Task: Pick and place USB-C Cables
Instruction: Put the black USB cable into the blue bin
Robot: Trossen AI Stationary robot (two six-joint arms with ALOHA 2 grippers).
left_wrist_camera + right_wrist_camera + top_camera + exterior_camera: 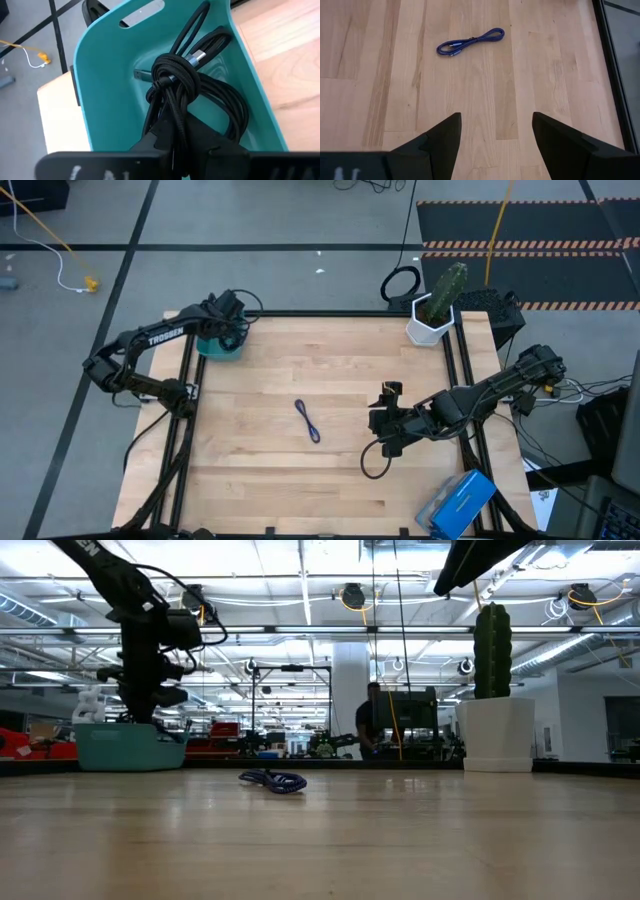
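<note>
While one blue-purple cable lies folded in a loose loop on the bare wood near the middle of the table, two black cables sit in the teal tray at the table's far left corner. That makes three cables counted. In the left wrist view one black cable, knotted into a tight bundle with a silver plug showing, is pinched between the fingers of the left gripper, which are closed on it at about the height of the tray's rim. The second black cable lies as a looser coil on the tray bottom beneath and beside the held one.

From above, the left arm reaches from the table's left edge toward the far corner, its wrist bent down over the tray. The right gripper hangs over the wood right of centre with its two dark fingers spread wide and holding nothing; the blue-purple cable lies ahead of it, well apart. The right arm stretches in from the right edge, elbow out past the frame.

Near the far right corner stands one white pot holding a green cactus. One blue box rests at the near right corner.
</note>
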